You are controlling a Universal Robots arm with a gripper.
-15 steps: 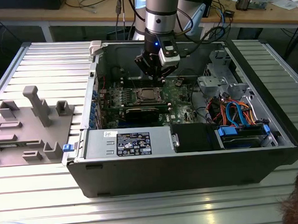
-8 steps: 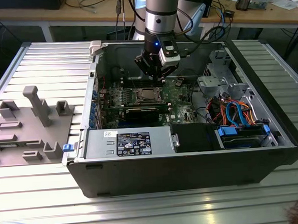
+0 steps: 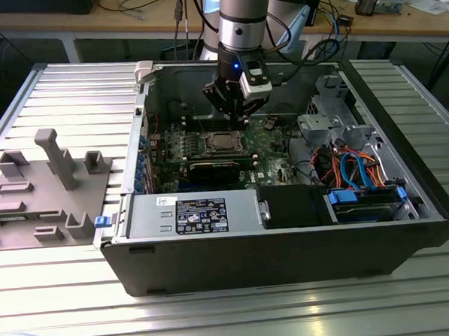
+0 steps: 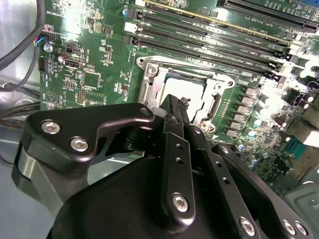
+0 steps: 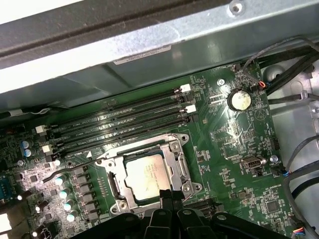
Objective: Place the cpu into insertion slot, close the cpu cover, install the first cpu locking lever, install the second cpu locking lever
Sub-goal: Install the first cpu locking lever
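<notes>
The cpu point(image 5: 144, 174) lies flat in the insertion slot point(image 3: 225, 143) on the green board, its silver-grey top showing through the window of the cpu cover point(image 5: 174, 155). The cover's silver frame lies down over the chip. A thin dark rod point(image 5: 70, 168), seemingly a locking lever, runs out from one side of the socket. My gripper point(image 5: 168, 195) hangs just above the socket's edge with its black fingers point(image 4: 172, 129) together and nothing visible between them. In the second wrist view its tips point(image 4: 180, 103) overlap the shiny cpu point(image 4: 179, 89). In the exterior view my gripper point(image 3: 233, 116) sits right behind the socket.
Long memory slots point(image 5: 119, 124) run beside the socket. A long black card point(image 3: 217, 167) lies in front of it. Cables and a drive cage point(image 3: 356, 168) fill the case's right side in the exterior view. The case walls point(image 3: 136, 142) ring the board. A grey fixture point(image 3: 45, 185) stands outside.
</notes>
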